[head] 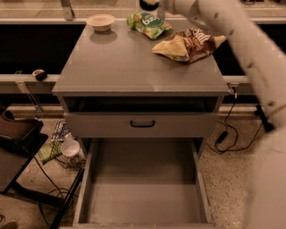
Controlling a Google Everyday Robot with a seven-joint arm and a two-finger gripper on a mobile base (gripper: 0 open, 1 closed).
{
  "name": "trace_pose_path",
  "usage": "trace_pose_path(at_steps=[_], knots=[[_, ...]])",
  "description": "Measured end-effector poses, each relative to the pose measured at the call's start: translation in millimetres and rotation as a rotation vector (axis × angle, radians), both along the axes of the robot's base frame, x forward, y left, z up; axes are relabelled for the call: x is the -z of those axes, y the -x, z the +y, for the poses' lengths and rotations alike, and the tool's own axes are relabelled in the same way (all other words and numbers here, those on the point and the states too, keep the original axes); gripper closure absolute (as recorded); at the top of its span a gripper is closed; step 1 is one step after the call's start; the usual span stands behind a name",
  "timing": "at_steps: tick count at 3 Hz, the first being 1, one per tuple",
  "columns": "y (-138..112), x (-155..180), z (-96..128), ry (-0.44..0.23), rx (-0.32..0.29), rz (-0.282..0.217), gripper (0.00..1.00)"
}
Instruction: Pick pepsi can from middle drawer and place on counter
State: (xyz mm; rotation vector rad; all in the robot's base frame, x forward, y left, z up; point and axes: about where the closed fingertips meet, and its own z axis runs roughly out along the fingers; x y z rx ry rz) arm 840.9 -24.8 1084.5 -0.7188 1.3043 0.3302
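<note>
Camera view: arm slants from lower right up to top edge. Gripper over counter back, w/ pepsi can beside it, mostly cropped; grip state can't tell.

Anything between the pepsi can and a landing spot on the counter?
Partly. The gripper is at the view's top edge, with a dark thing by it, apparently the pepsi can, mostly cropped; can't tell if it's gripped. The green snack bag lies on the counter just below it in view; bare surface shows between that bag and the bowl.
</note>
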Motion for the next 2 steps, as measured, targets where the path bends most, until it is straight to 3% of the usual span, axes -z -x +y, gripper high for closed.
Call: trace_pose_path(at_steps=[1, 2], knots=[[94.6, -67.3, -8.3, -0.008, -0.02, -0.077, 1.0], [171.5, -52.8, 16.1, -0.018, -0.122, -0.018, 1.0]])
